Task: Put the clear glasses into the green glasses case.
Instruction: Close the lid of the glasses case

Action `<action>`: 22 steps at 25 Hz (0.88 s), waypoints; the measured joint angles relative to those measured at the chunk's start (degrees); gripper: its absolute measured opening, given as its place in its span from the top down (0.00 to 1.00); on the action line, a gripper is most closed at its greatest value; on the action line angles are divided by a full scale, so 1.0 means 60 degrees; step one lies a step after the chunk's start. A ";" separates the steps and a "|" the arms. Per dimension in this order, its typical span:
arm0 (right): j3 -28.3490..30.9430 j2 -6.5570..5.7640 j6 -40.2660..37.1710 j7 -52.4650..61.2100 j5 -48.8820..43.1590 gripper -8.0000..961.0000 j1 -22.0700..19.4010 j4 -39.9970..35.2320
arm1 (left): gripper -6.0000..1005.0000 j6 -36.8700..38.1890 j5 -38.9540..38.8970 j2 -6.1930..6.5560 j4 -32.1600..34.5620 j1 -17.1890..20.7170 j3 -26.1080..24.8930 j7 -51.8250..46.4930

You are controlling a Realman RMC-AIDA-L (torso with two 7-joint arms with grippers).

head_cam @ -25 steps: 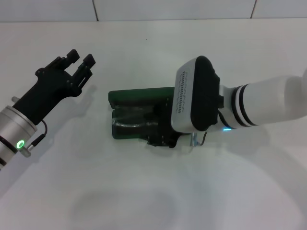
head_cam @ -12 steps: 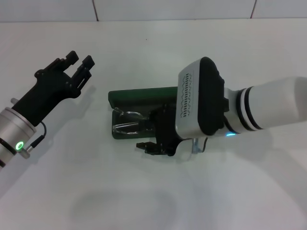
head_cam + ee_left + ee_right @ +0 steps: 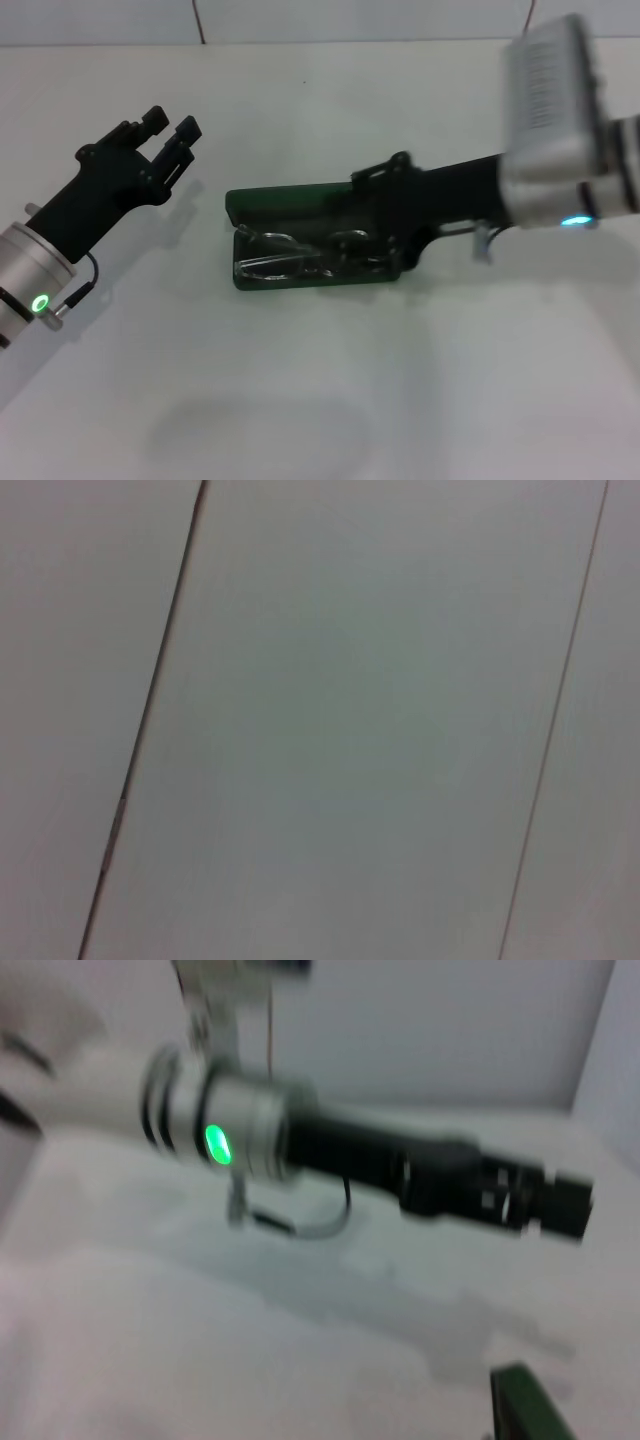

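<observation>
The green glasses case [image 3: 290,206] lies open in the middle of the white table, lid tilted back. The clear glasses [image 3: 300,260] lie inside its tray, folded, with nothing holding them. My right gripper [image 3: 378,218] reaches in from the right over the case's right end; it looks open and holds nothing. My left gripper [image 3: 168,126] hovers open and empty, to the left of the case and a little behind it. In the right wrist view the left arm's gripper [image 3: 560,1205] shows, along with a corner of the case [image 3: 525,1405]. The left wrist view holds only white surface.
The white table [image 3: 320,400] surrounds the case, with a tiled wall seam at the back [image 3: 200,25]. The right arm's large wrist housing [image 3: 555,120] hangs above the table's right side. The left arm's forearm with its green light [image 3: 42,301] crosses the left edge.
The right arm raised its gripper and turned it a little, over the case's right end. The glasses now show more fully in the case. The left arm stayed put.
</observation>
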 joint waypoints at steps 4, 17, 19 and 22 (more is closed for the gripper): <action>0.0851 -0.0007 -0.0521 -0.1872 0.1329 0.49 -0.0241 0.1301 | 0.54 0.0000 0.0004 -0.0009 0.0023 0.0000 0.0001 0.0015; 0.0368 0.0054 -0.0655 -0.6465 0.4789 0.49 -0.0070 0.5541 | 0.54 0.0000 0.0013 -0.0032 0.0077 -0.0042 0.0000 0.0376; -0.0015 0.0056 -0.0609 -0.7083 0.5439 0.49 -0.0048 0.6021 | 0.54 -0.0001 0.0014 -0.0038 0.0077 -0.0046 0.0000 0.0452; -0.1105 0.0054 -0.0289 -0.8050 0.6842 0.48 -0.0044 0.6458 | 0.54 -0.0002 0.0014 -0.0039 0.0076 -0.0073 0.0000 0.0516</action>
